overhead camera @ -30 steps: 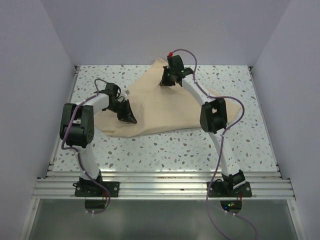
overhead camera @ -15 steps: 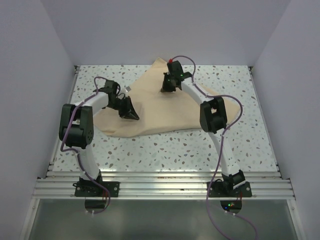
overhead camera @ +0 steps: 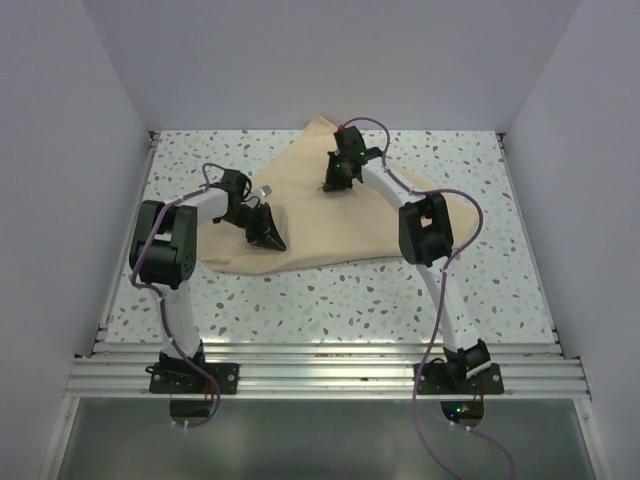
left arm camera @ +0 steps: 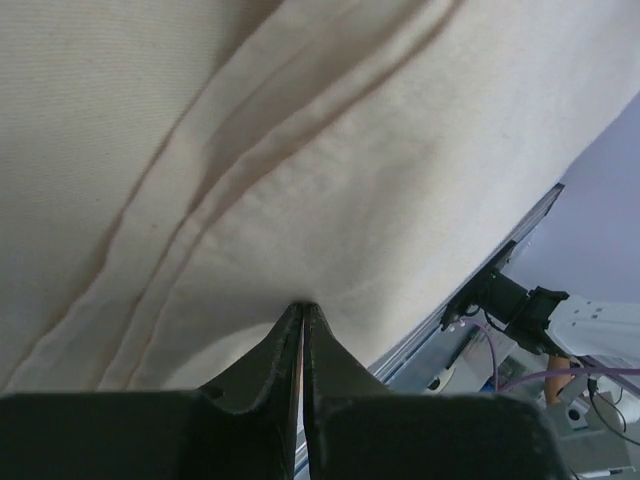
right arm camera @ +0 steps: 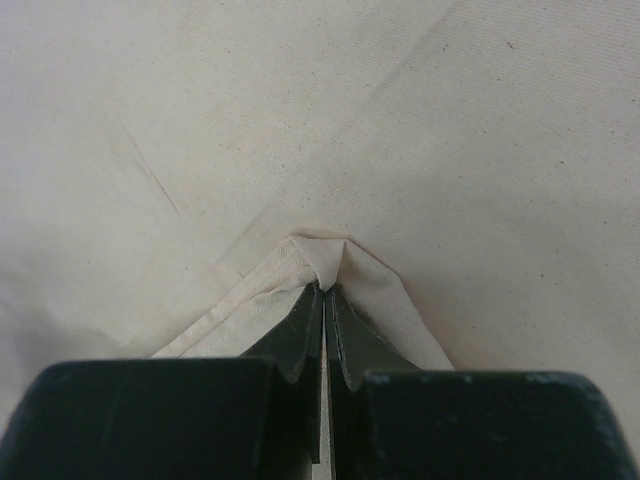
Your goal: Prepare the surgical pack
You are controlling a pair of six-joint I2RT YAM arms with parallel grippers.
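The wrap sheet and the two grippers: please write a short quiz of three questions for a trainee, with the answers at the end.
1. True or false: the right gripper hangs open above the wrap sheet.
2. In the top view, the left gripper is over which part of the sheet? A) its left part; B) its far corner; C) its right part.
3. Which gripper is nearer the sheet's far corner?

Key
1. False: it is shut on a folded edge of the sheet.
2. A.
3. The right gripper.
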